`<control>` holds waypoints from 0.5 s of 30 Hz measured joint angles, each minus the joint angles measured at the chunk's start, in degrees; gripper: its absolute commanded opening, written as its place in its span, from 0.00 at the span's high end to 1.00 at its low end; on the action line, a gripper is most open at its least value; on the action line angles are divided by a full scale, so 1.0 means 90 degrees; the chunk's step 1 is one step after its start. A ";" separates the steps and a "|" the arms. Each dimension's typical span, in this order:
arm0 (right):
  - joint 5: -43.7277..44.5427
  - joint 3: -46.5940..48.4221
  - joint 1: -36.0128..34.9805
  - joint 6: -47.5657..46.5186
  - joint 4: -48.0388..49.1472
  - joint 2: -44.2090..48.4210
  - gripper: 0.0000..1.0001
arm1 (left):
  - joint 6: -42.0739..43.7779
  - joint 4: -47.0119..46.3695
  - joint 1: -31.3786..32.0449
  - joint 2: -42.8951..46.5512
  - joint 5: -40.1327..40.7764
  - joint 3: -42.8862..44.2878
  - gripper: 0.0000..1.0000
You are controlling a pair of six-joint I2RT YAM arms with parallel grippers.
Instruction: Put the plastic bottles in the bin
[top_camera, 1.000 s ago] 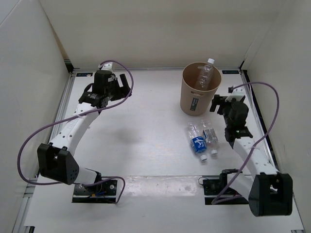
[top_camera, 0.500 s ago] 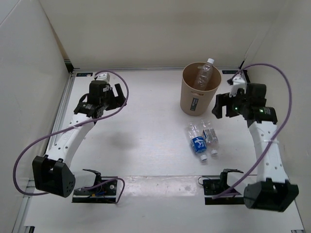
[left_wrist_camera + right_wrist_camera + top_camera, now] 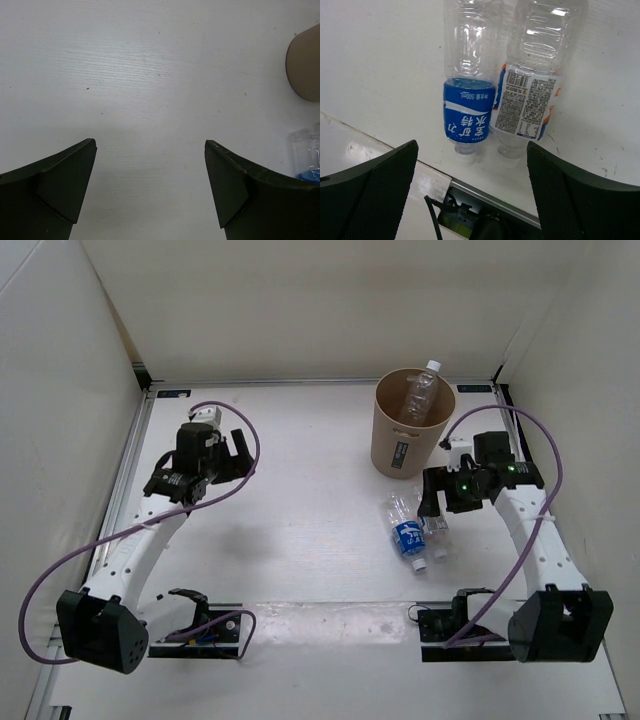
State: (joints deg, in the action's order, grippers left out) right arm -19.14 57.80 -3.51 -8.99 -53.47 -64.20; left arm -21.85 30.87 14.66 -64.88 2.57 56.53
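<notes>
Left arm (image 3: 140, 530), right arm (image 3: 535, 540): white links running between black joint housings. Purple cable (image 3: 62, 558) looping off each arm. Black joint housing (image 3: 95, 630) sitting in each lower corner of frame. Green light (image 3: 463, 480) glowing on right wrist. Left gripper (image 3: 150, 144), right gripper (image 3: 472, 145): fingers (image 3: 55, 195) showing matte black, wedge-shaped; right pair showing fine mesh texture.

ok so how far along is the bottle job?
One done: a clear bottle stands in the bin, cap above the rim. Nothing in hand: the right gripper hovers open over the blue-label bottle and white-label bottle, lying side by side on the table; left gripper open, empty. Those two are left.
</notes>
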 measured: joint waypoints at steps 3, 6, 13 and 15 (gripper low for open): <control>-0.0007 0.0000 0.0189 0.0080 0.0005 -0.0372 0.10 | 0.0024 0.0087 0.0002 0.0063 0.0005 -0.0090 0.00; 0.0034 -0.0002 0.0333 0.0175 0.0012 -0.0682 0.10 | 0.0049 0.0189 0.0002 0.0148 0.0032 -0.0172 0.00; 0.0287 0.0022 0.0673 0.0335 -0.0005 -0.1166 0.10 | 0.0051 0.0233 0.0002 0.0374 0.0151 -0.0359 0.00; 0.0408 0.0083 0.0772 0.0330 -0.0024 -0.1426 0.10 | 0.0049 0.0240 0.0002 0.0410 0.0168 -0.0410 0.00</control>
State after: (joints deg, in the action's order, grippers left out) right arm -15.46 58.54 3.44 -6.02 -53.69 -77.03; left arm -21.41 33.04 14.68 -61.19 4.08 52.84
